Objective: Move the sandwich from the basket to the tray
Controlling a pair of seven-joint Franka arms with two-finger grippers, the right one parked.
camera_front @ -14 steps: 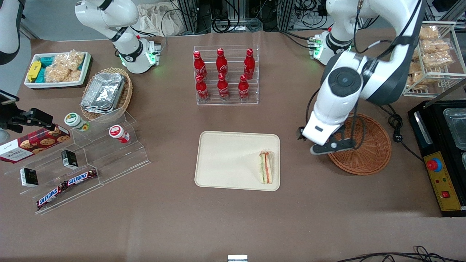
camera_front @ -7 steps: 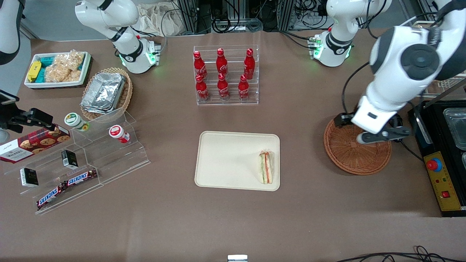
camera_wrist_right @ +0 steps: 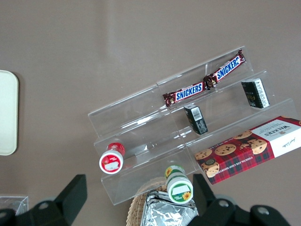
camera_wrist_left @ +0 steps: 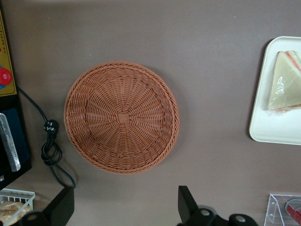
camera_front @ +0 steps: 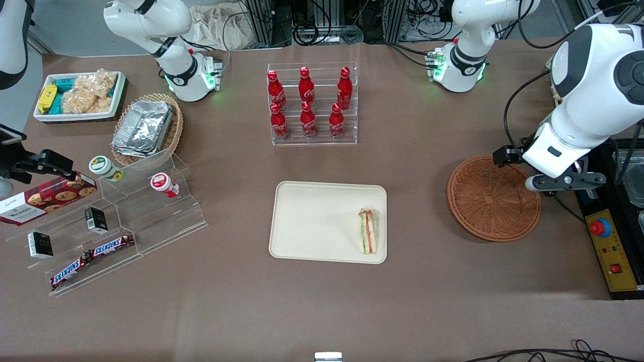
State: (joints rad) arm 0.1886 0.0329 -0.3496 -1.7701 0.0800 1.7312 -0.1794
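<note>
The sandwich (camera_front: pixel 367 231) lies on the cream tray (camera_front: pixel 312 221), on the tray's end nearest the basket, in its clear wrap. The round reddish-brown basket (camera_front: pixel 493 198) beside the tray holds nothing. My left gripper (camera_front: pixel 563 181) hovers above the basket's rim on the side away from the tray, open and empty. In the left wrist view the gripper (camera_wrist_left: pixel 124 212) has its dark fingers (camera_wrist_left: pixel 186 205) spread wide, with the basket (camera_wrist_left: pixel 122 117), the tray's corner (camera_wrist_left: pixel 273 127) and the sandwich (camera_wrist_left: pixel 284 82) below.
A black machine with a red button (camera_front: pixel 611 226) stands close by the gripper, with a black cable (camera_wrist_left: pixel 49 150) beside the basket. A cola bottle rack (camera_front: pixel 312 103) stands farther from the camera than the tray. An acrylic snack shelf (camera_front: pixel 115 221) is toward the parked arm's end.
My gripper has swung from the basket's tray-side edge across the basket toward the working arm's end of the table. The sandwich has stayed on the tray.
</note>
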